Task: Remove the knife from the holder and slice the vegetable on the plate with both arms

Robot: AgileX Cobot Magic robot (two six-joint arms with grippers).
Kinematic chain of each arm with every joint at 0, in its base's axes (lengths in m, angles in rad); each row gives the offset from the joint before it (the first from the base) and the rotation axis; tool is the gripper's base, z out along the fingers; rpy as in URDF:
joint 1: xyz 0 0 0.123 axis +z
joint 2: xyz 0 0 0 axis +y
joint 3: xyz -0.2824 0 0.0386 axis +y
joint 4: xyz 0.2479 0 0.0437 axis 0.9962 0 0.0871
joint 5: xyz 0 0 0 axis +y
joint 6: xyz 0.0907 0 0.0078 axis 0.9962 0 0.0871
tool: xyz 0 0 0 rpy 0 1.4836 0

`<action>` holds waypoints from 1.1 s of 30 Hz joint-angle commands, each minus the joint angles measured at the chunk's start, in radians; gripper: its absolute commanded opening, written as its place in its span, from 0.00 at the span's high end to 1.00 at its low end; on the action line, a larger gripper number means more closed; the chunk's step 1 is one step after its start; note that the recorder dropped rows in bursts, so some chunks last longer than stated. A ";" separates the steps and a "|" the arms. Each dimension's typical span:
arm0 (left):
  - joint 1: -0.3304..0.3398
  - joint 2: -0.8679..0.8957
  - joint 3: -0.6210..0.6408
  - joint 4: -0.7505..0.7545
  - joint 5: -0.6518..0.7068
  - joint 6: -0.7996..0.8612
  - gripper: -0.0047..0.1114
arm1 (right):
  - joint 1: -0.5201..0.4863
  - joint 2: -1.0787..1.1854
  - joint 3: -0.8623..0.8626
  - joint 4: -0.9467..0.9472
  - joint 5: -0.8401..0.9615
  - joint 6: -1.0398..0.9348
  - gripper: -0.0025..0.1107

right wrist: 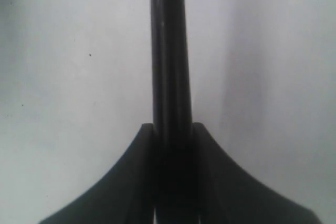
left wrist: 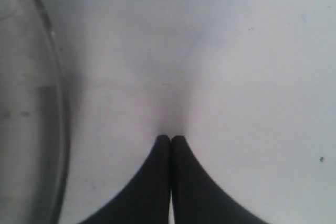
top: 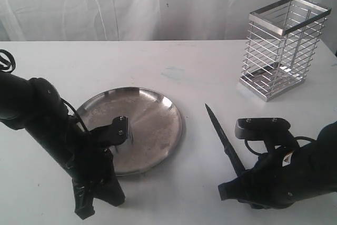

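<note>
The slim dark knife [top: 220, 133], clamped by the right gripper [right wrist: 173, 127], points tip-away just right of the scuffed steel plate [top: 152, 125] — the chrome wire holder [top: 284, 46] stands upright farther right, beyond it.

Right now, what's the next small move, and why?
Probably carry the knife across to the plate: the right jaws clamp it, and it sits over bare table, the holder empty. Left jaws are shut on nothing beside the rim; no pepper shows.

Two black arms [top: 37, 119], looped cables [top: 5, 59], tapered jaws
</note>
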 commanded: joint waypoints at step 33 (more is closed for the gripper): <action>0.082 -0.200 -0.148 0.163 -0.199 -0.079 0.91 | 0.048 -0.020 -0.229 -0.027 0.182 -0.106 0.98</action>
